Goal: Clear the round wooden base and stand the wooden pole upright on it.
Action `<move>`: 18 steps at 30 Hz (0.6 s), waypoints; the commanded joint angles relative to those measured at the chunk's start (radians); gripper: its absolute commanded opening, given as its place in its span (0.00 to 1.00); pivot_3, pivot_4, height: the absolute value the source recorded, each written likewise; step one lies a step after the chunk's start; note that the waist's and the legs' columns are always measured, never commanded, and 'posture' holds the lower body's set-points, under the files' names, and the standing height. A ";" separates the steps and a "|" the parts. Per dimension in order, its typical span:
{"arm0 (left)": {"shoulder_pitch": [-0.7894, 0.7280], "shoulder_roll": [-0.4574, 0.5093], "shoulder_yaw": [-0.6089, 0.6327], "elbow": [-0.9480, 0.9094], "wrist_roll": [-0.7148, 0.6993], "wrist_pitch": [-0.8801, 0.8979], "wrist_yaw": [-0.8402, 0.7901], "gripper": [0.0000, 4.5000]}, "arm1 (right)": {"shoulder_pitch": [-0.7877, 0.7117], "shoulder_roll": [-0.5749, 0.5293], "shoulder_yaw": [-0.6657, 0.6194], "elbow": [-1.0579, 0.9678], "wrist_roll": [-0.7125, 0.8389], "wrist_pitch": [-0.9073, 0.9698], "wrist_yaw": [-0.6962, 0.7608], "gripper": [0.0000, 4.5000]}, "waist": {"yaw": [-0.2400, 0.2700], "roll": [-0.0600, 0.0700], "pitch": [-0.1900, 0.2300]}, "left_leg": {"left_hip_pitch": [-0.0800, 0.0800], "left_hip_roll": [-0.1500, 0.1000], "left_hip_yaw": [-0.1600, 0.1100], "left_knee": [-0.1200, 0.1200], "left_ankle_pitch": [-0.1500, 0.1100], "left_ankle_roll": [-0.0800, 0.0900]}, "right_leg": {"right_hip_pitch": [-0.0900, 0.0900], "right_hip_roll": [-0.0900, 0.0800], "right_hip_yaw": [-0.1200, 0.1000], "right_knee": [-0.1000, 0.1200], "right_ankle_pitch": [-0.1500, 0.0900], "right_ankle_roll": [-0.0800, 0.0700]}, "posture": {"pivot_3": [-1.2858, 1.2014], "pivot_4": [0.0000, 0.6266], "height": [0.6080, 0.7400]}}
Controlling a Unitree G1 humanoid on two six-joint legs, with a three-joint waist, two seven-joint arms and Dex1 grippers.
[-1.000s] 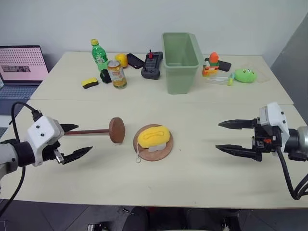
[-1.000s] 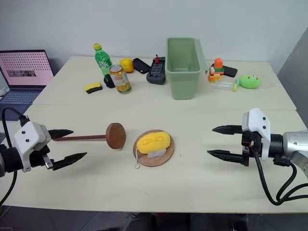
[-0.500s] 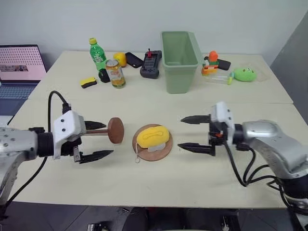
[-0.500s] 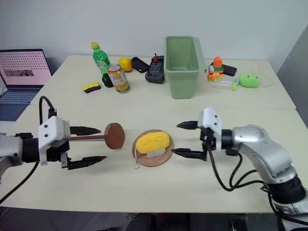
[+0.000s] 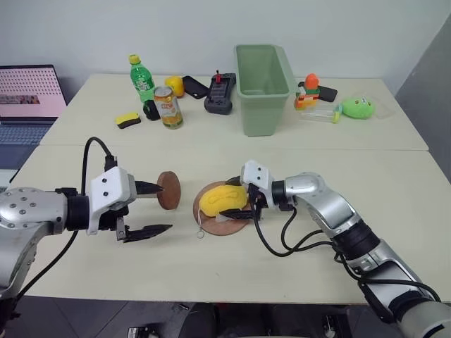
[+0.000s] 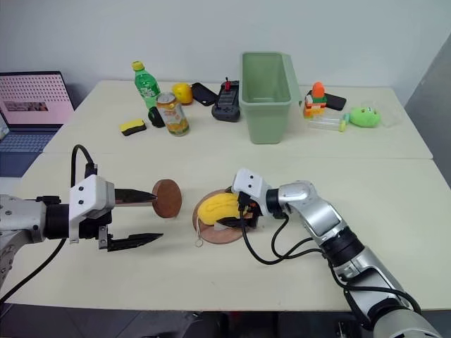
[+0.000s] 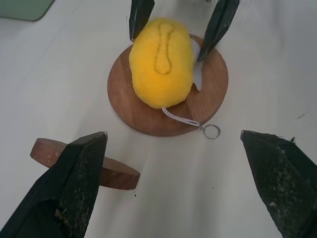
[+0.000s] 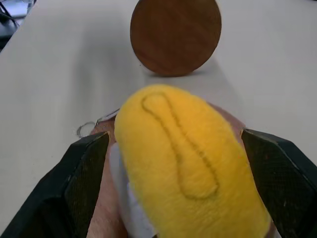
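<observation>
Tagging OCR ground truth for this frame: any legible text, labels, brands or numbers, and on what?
No text reads legibly.
Green bottle: label print too small to read.
Can: printed label, too small to read.
Laptop screen: pink page with rows of marks, too small to read.
Yellow plush on the round wooden base: a stitched outline, no lettering.
Wooden pole: no markings seen.

A yellow plush toy (image 5: 223,199) covers the round wooden base (image 5: 211,223) (bare table (image 5: 296,267) around).
</observation>
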 commanded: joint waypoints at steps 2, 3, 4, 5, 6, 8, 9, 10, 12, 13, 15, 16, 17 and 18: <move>-0.014 -0.018 -0.010 -0.033 -0.001 -0.009 0.019 1.00 | -0.020 0.020 -0.017 0.013 -0.038 -0.060 0.017 0.90 | 0.000 0.000 0.000 | 0.000 0.000 0.000 0.000 0.000 0.000 | 0.000 0.000 0.000 0.000 0.000 0.000 | 0.52 0.24 1.00; -0.017 -0.020 -0.015 -0.033 0.000 -0.009 0.020 1.00 | -0.021 0.022 -0.020 0.014 -0.045 -0.071 0.018 0.88 | -0.001 0.000 0.000 | 0.000 0.000 0.000 0.000 0.000 0.000 | 0.000 0.000 0.000 0.000 0.000 0.000 | 0.52 0.24 1.00; -0.019 -0.020 -0.018 -0.033 0.000 -0.010 0.021 1.00 | -0.022 0.023 -0.022 0.016 -0.052 -0.079 0.019 0.81 | -0.001 0.000 0.000 | 0.000 0.000 0.000 0.000 0.000 0.000 | 0.000 0.000 0.000 0.001 0.000 0.000 | 0.52 0.24 1.00; -0.025 -0.020 -0.023 -0.030 0.000 -0.011 0.021 1.00 | -0.022 0.022 -0.022 0.014 -0.059 -0.088 0.020 0.77 | -0.001 0.000 0.000 | 0.000 0.001 0.000 0.000 0.000 0.000 | 0.000 0.000 0.000 0.001 0.000 0.000 | 0.52 0.24 1.00; -0.033 -0.022 -0.027 -0.027 -0.001 -0.011 0.021 1.00 | -0.023 0.021 -0.021 0.012 -0.068 -0.098 0.021 0.70 | -0.001 0.000 0.000 | 0.000 0.001 0.000 0.000 0.000 0.000 | 0.000 0.000 0.000 0.001 0.000 0.000 | 0.52 0.24 1.00; -0.049 -0.025 -0.035 -0.023 -0.006 -0.010 0.021 1.00 | -0.021 0.019 -0.021 0.006 -0.083 -0.119 0.021 0.59 | 0.000 0.000 0.000 | 0.000 0.000 0.000 0.000 0.000 0.000 | 0.000 0.000 0.000 0.001 0.000 0.000 | 0.52 0.24 1.00; -0.061 -0.028 -0.039 -0.023 -0.012 -0.007 0.021 1.00 | -0.018 0.016 -0.021 -0.001 -0.093 -0.130 0.020 0.55 | 0.000 0.000 0.000 | 0.000 0.000 0.000 0.000 0.000 0.000 | 0.000 0.000 0.000 0.001 0.000 0.000 | 0.52 0.24 1.00; -0.074 -0.032 -0.044 -0.023 -0.019 -0.002 0.021 1.00 | -0.016 0.012 -0.020 -0.007 -0.104 -0.142 0.018 0.51 | 0.000 0.000 0.000 | 0.000 0.000 0.000 0.000 0.000 0.000 | 0.000 0.000 0.000 0.001 0.000 0.000 | 0.52 0.24 1.00; -0.097 -0.038 -0.051 -0.026 -0.032 0.007 0.020 1.00 | -0.008 0.000 -0.021 -0.024 -0.122 -0.164 0.014 0.41 | 0.000 0.000 0.000 | 0.000 0.000 0.000 0.001 0.000 0.000 | 0.000 0.000 0.000 0.001 0.000 0.000 | 0.52 0.24 1.00; -0.105 -0.040 -0.053 -0.026 -0.035 0.010 0.019 1.00 | -0.004 -0.003 -0.023 -0.029 -0.128 -0.170 0.014 0.38 | 0.001 0.000 0.000 | 0.000 0.000 0.000 0.001 0.000 0.000 | 0.000 0.000 0.000 0.001 0.000 0.000 | 0.52 0.24 1.00; -0.142 -0.060 -0.058 -0.035 -0.071 0.044 0.029 1.00 | 0.010 -0.021 -0.051 -0.079 -0.117 -0.156 0.010 0.28 | 0.000 0.000 0.000 | 0.000 0.000 0.000 0.001 0.000 0.000 | 0.000 0.000 0.000 0.001 0.000 0.000 | 0.52 0.24 1.00; -0.158 -0.068 -0.061 -0.038 -0.088 0.060 0.035 1.00 | 0.016 -0.028 -0.067 -0.103 -0.109 -0.144 0.007 0.23 | 0.001 0.000 0.000 | 0.000 0.000 0.000 0.001 0.000 0.000 | 0.000 0.000 0.000 0.002 0.000 0.000 | 0.52 0.24 1.00; -0.197 -0.088 -0.085 -0.047 -0.104 0.076 0.046 1.00 | 0.039 -0.055 -0.135 -0.159 -0.086 -0.105 -0.025 0.18 | 0.002 0.000 0.000 | 0.000 0.000 -0.001 0.001 0.000 0.000 | 0.000 0.000 0.000 0.002 0.000 0.000 | 0.52 0.24 1.00; -0.222 -0.102 -0.101 -0.055 -0.113 0.087 0.053 1.00 | 0.056 -0.075 -0.184 -0.200 -0.070 -0.075 -0.049 0.14 | 0.006 0.000 0.000 | -0.001 0.000 -0.001 0.001 0.000 0.000 | 0.000 0.000 -0.001 0.002 0.000 0.000 | 0.52 0.24 1.00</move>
